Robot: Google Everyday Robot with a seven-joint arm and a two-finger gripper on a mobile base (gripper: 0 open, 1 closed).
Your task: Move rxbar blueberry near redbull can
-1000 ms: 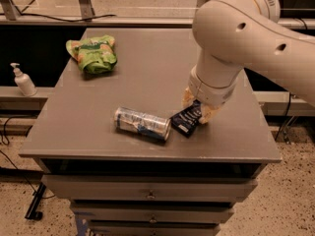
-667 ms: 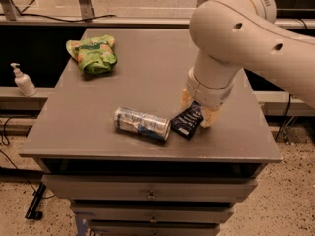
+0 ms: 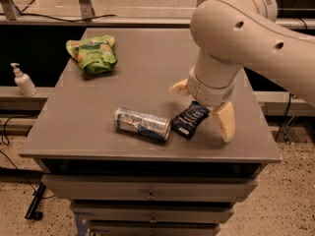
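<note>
The rxbar blueberry, a small dark navy wrapper, lies flat on the grey table, right beside the shiny end of the redbull can. The silver and blue can lies on its side near the table's front edge. My gripper hangs just above the bar, open and empty. One tan finger is to the bar's right and the other finger is behind it to the left. The wrist leaves the bar's far end in view.
A green snack bag lies at the table's back left. A white pump bottle stands on a ledge left of the table. Drawers sit under the tabletop. My large arm covers the table's right side.
The gripper has opened wider above the bar, which still rests on the table beside the can. The fingers have spread apart and the wrist has lifted slightly.
</note>
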